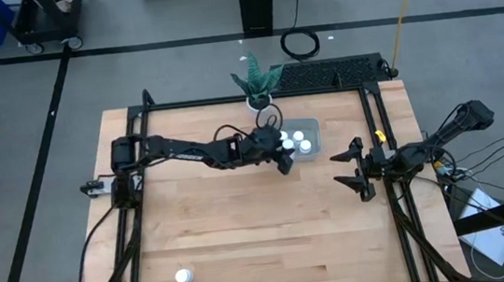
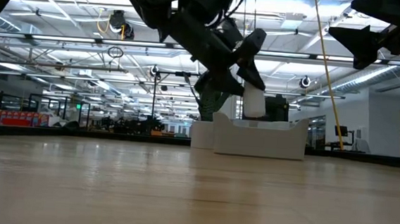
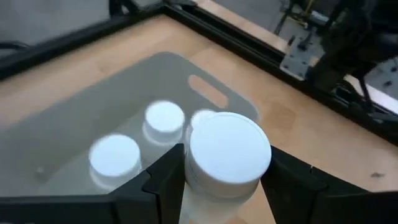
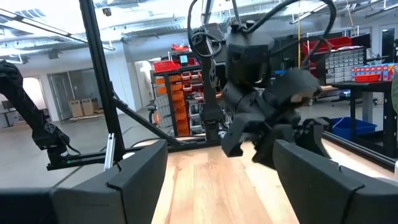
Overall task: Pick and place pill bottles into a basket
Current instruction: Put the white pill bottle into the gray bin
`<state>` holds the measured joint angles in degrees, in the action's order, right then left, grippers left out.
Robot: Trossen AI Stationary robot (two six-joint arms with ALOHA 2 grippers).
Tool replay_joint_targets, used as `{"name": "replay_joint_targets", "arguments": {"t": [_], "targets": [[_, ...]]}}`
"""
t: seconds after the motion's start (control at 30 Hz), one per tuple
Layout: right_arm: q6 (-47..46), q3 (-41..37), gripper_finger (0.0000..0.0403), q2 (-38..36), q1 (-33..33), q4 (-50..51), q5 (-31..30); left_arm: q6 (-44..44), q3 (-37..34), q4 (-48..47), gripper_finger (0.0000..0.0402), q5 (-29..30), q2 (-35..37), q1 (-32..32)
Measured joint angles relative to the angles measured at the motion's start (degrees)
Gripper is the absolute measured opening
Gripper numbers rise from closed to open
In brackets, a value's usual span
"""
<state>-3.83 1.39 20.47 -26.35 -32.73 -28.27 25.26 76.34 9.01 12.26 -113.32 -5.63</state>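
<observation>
Holding bottle (image 3: 229, 155) upright in left gripper (image 3: 227, 186), above basket (image 1: 308, 128) rim, table 12 o'clock. Three bottles inside. Shift further over free floor, lower, then release. One bottle (image 1: 184, 276) waits at 7 o'clock. Right gripper (image 1: 353, 170) idle, wide, 3 o'clock.

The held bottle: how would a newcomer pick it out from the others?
Find the basket in front of the plant. At its near edge the left gripper holds one bottle in the air; three others sit inside, one lies alone far off.
</observation>
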Motion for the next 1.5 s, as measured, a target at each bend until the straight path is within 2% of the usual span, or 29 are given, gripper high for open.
{"name": "replay_joint_targets", "arguments": {"t": [0.13, 0.27, 0.43, 0.53, 0.77, 1.0, 1.23, 1.5], "targets": [[-0.2, 0.0, 0.0283, 0.0, 0.0, 0.0, 0.0, 0.3, 0.1, -0.3, 0.0179, 2.1, -0.1, 0.0], [-0.4, 0.0, 0.0282, 0.0, 0.0, 0.0, 0.0, -1.6, 0.0, 0.3, 0.019, 4.4, 0.0, -0.2], [-0.3, 0.0, 0.0286, 0.0, 0.0, 0.0, 0.0, -2.3, 0.0, -0.9, 0.0186, 2.8, -1.2, -0.8], [-0.4, 0.0, 0.0285, 0.0, 0.0, 0.3, 0.0, -2.7, 0.0, 0.1, 0.0178, 4.2, -1.4, -0.8], [-0.4, 0.0, 0.0283, 0.0, 0.0, 1.0, -0.1, -3.2, 0.0, 0.2, 0.0192, 3.3, -3.3, -1.2], [-1.1, 0.0, 0.0286, 0.0, 0.0, 1.4, -0.2, -3.4, 0.0, 1.9, 0.0178, 3.4, -5.0, -1.1], [-1.3, 0.0, 0.0282, 0.0, 0.0, 1.3, -0.2, -4.1, 0.0, 2.6, 0.0195, 4.0, -6.5, -1.5], [-1.5, 0.0, 0.0285, 0.0, 0.0, 1.3, -0.2, -4.2, 0.1, 4.0, 0.0186, 4.4, -7.4, -1.6]]}}
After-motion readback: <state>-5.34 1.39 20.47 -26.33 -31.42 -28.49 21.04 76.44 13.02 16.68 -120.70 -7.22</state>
